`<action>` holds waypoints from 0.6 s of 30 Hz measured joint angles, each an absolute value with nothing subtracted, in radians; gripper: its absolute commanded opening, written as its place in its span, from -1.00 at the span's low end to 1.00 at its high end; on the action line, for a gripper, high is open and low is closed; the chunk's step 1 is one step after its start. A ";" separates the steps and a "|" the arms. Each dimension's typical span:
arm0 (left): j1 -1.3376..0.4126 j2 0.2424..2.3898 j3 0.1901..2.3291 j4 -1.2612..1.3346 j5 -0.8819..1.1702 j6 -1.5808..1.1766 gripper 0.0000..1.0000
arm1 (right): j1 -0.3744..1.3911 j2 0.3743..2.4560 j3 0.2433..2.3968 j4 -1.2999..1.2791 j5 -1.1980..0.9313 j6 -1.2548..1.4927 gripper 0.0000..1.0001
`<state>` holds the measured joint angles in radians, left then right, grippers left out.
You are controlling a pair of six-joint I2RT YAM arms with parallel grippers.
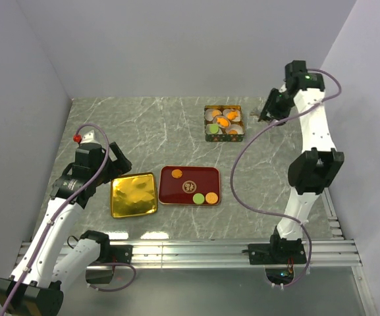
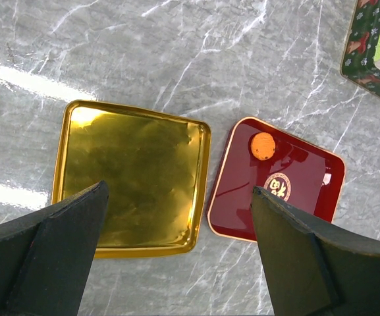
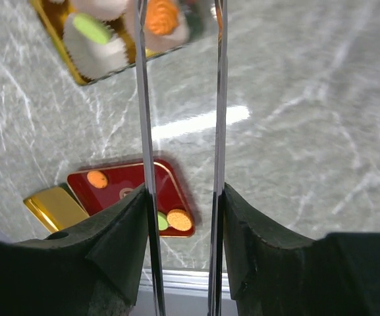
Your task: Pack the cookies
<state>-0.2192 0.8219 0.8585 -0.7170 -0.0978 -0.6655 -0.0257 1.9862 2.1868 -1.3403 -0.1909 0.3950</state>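
A red tray (image 1: 205, 178) holds an orange cookie (image 1: 176, 174), a green cookie (image 1: 197, 198) and a second orange cookie (image 1: 210, 197) around a gold emblem (image 1: 190, 185). A patterned box (image 1: 223, 108) at the back holds white paper cups with orange and green cookies. My left gripper (image 1: 114, 161) is open and empty, hovering by the gold tray's back left corner; it also shows in the left wrist view (image 2: 178, 191). My right gripper (image 1: 269, 112) hangs right of the box and grips thin metal tweezers (image 3: 143, 99), their blades apart and empty.
The gold tray (image 1: 134, 194) lies just left of the red tray. Grey walls close in on the left, back and right. An aluminium rail (image 1: 190, 250) runs along the near edge. The right arm's cable (image 1: 239, 164) loops over the table.
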 measured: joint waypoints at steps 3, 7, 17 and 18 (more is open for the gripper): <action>-0.219 0.818 0.859 -0.716 -0.094 -0.665 0.90 | -0.085 1.945 2.137 -1.340 -0.184 0.395 0.01; -0.219 0.808 0.859 -0.715 -0.094 -0.665 0.90 | -0.139 1.927 2.070 -1.344 -0.161 0.394 0.01; -0.219 0.768 0.858 -0.714 -0.094 -0.665 0.91 | -0.155 1.915 1.923 -1.332 -0.062 0.393 0.02; -0.219 0.765 0.858 -0.714 -0.094 -0.665 0.91 | -0.155 1.909 1.898 -1.328 -0.054 0.394 0.02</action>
